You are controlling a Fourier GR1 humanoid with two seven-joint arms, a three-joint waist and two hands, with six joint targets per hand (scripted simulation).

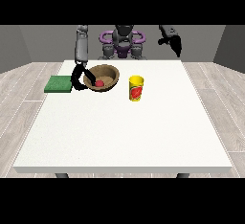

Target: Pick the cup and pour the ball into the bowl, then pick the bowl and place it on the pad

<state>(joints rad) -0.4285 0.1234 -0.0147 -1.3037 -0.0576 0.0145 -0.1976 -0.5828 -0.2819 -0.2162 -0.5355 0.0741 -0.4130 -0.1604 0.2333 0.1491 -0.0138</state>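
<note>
- The ball [99, 83], red, lies inside the bowl [109, 77], so I judge that the pouring part of the task is already done.
- The cup [136, 88], yellow with a red mark, stands upright on the table [124, 132], just to the right of the bowl and apart from it. No hand touches it.
- The step in hand seems to be the second one: to pick the bowl.
- The hand at the view's left [78, 80] is at the left rim of the bowl. Its fingers curl around this rim, one of them reaching inside toward the ball, so it appears to have hold of the bowl.
- The bowl looks a little tilted, but I cannot tell if it is lifted from the table or rests on it.
- The pad [58, 84], green, lies flat at the left edge of the table, just beside this hand and near the bowl.
- The hand at the view's right [175, 43] hangs high above the far right corner of the table and holds nothing. If its fingers are straight or bent, I cannot tell.
- The next move calls for lifting the bowl, carrying it a short way left and setting it down on the pad. The bowl should stay level, otherwise the ball may roll out.
</note>
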